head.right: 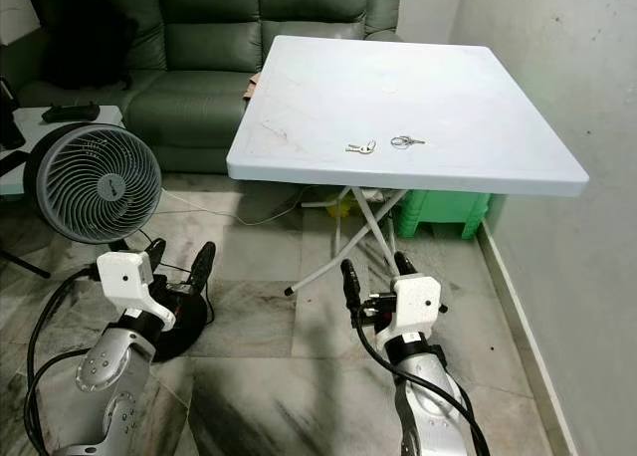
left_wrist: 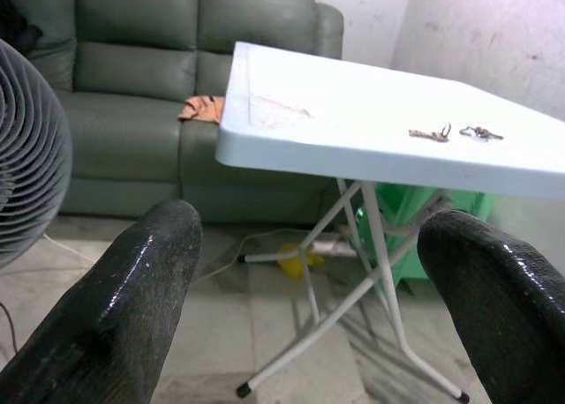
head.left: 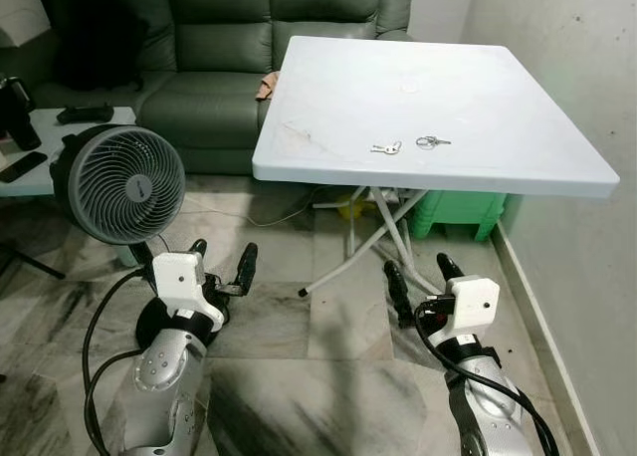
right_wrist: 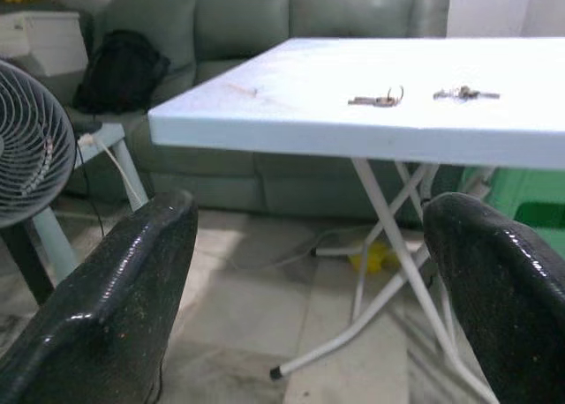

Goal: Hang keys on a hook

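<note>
Two small sets of keys lie on a white folding table [head.left: 328,98] near its front edge: one set of keys [head.left: 386,148] on the left and a second set on a ring [head.left: 431,141] just to its right. They also appear as keys [left_wrist: 430,135] and ringed keys [right_wrist: 464,93] in the wrist views. My left gripper [head.left: 220,267] is held at about the height of the table top, open and holding nothing. My right gripper [head.left: 421,277] is open too, in front of the table's front edge. No hook is visible.
A grey round fan [head.left: 123,183] stands on the floor at the left, close to my left arm. Behind the table is a green sofa [head.left: 209,68]. A low side table [head.left: 40,167] sits far left; a green crate [head.left: 460,215] under the table; the wall [head.left: 587,98] runs along the right.
</note>
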Controlling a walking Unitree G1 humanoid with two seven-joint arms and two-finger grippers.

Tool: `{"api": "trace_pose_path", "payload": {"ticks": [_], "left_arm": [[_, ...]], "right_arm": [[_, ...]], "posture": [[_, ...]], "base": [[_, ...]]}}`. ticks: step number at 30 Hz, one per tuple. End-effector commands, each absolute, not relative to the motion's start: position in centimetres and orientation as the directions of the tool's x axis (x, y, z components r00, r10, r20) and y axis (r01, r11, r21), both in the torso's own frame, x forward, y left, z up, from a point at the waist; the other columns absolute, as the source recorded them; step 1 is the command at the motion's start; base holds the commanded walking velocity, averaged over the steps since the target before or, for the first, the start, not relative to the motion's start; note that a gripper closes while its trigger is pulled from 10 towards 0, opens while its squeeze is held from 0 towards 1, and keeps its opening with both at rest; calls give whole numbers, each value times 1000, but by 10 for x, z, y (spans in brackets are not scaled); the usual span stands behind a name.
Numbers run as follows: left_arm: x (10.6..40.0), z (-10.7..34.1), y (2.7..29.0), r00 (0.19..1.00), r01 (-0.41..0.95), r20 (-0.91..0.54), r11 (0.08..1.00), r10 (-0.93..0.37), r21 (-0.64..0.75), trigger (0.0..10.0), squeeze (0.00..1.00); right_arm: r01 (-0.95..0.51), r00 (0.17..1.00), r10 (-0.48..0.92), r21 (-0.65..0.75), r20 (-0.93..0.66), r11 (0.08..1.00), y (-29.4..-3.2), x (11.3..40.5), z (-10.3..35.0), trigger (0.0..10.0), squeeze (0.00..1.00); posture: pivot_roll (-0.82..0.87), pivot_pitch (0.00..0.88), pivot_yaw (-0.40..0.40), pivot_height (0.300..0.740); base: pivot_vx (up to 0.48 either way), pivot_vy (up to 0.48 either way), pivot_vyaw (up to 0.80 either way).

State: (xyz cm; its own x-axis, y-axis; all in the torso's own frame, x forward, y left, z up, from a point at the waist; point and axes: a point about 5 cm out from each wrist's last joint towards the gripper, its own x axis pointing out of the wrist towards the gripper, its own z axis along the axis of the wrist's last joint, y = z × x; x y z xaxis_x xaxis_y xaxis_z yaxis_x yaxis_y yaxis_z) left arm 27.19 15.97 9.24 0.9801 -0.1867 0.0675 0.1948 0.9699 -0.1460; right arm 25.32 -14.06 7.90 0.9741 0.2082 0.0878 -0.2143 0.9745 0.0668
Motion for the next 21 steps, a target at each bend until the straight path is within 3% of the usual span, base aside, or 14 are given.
{"api": "trace_pose_path", "payload": {"ticks": [1,21], "left_arm": [[271,97,162,981,191,62,974,-185,-123,10000,0],[268,104,154,974,225,34,969,-223,-101,10000,0]], "right_arm": [[-226,971,219,68,98,972,-138,254,85,10000,0],[-245,968,239,78,72,966,-136,254,87,10000,0]], "posture": [[8,0,1,740],[11,0,2,740]], "base": [[259,0,0],[309,0,0]]}}
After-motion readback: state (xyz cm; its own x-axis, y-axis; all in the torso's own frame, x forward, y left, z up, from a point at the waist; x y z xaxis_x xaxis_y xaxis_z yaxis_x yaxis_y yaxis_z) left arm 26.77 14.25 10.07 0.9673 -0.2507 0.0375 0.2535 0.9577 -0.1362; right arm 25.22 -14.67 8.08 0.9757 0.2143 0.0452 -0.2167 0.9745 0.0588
